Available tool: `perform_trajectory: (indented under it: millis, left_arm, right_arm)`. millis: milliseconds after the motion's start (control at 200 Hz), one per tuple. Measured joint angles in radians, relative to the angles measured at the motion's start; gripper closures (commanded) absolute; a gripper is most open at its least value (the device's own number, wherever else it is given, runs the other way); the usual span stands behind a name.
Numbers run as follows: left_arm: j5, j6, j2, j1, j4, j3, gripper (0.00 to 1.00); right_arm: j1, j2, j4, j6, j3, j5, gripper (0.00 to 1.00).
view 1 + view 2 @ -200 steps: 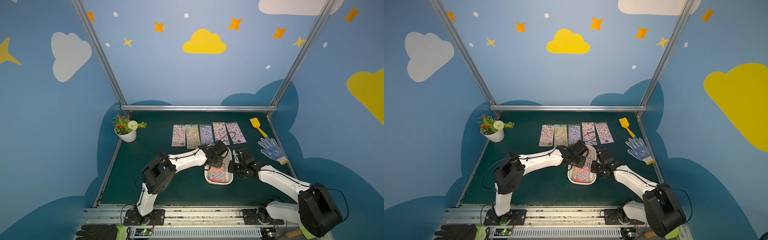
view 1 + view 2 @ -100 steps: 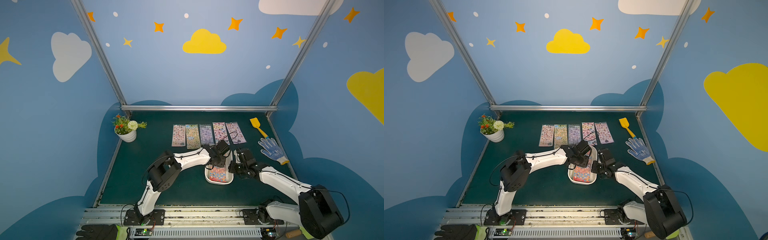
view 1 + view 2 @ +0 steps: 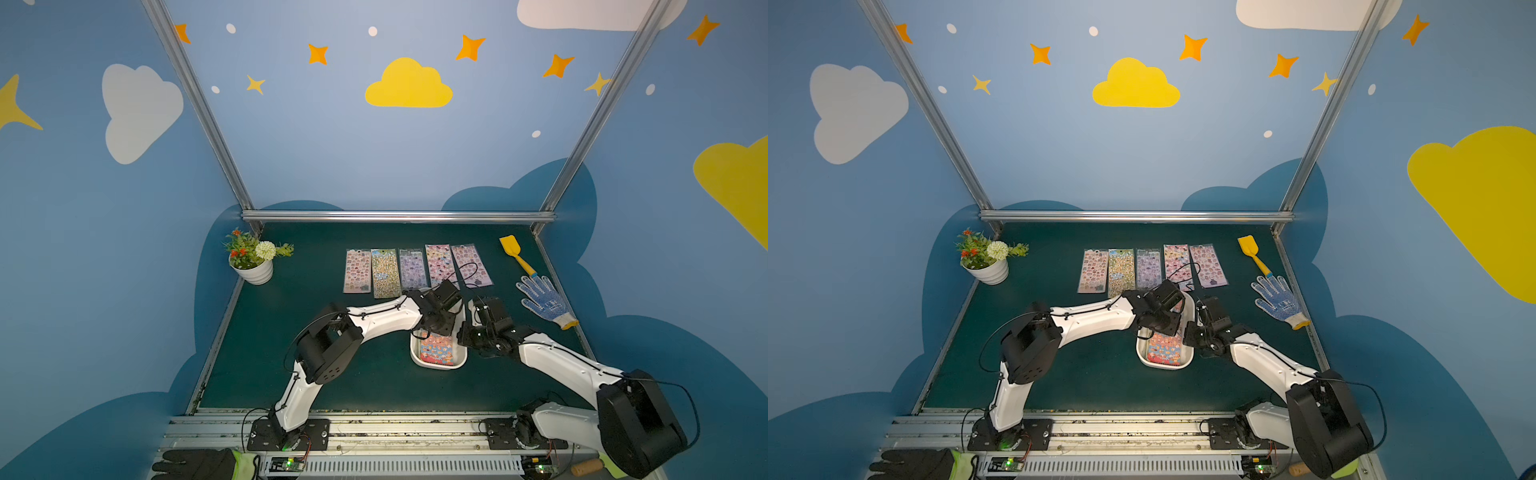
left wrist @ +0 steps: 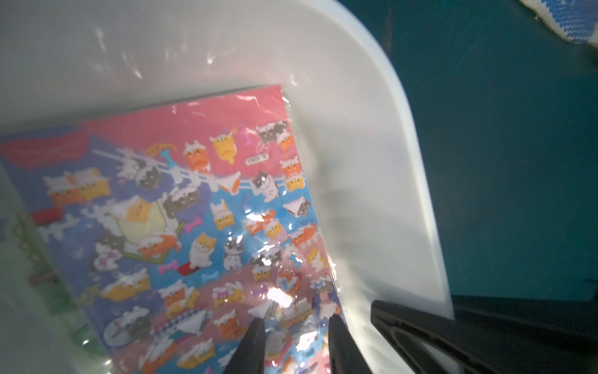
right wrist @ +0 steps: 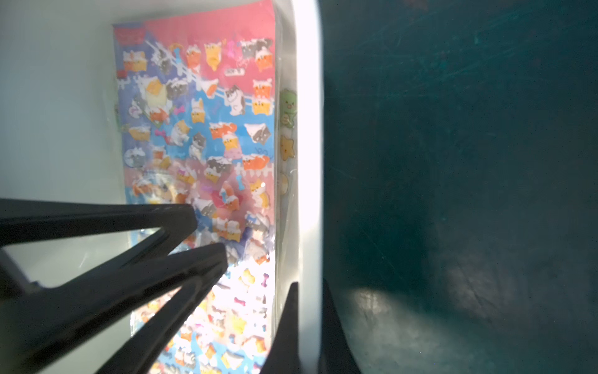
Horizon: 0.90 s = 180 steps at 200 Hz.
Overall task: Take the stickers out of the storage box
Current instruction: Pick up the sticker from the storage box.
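The storage box [image 3: 437,366] is set on the green tabletop [image 3: 332,374]. The stickers [image 4: 210,210] are stacked inside the storage box, and cartoon cats on pink and blue are shown on the top sheet. The left hand [image 4: 296,320] is held low over the far half of the storage box, above this stack, with its fingers apart. It cannot be told whether the tips are touching the sheet. The right hand [image 5: 309,291] is clamped on the wall of the storage box at the right arm's side, with one finger inside and one outside.

A row of five sheets [image 3: 415,270] is laid flat behind the storage box. A dotted glove [image 3: 544,301] and a yellow shovel [image 3: 515,253] are seen behind it to the right. A flower pot [image 3: 255,272] is placed well apart, behind it to the left.
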Motion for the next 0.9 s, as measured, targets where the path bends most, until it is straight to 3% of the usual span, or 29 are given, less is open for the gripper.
perform_trajectory:
  millis: [240,501,901]
  left_arm:
    - [-0.052,0.001,-0.068,-0.001,-0.045,0.016,0.64]
    - [-0.131,-0.003,-0.074,-0.001,-0.093,0.024,0.43]
    - [-0.213,-0.010,-0.039,0.002,-0.141,0.049,0.34]
  right_arm:
    - [0.000,0.000,0.000,-0.003,0.000,-0.001,1.00]
    - [0.000,0.000,0.000,-0.007,0.000,-0.002,1.00]
    - [0.000,-0.007,0.004,-0.009,-0.005,-0.002,1.00]
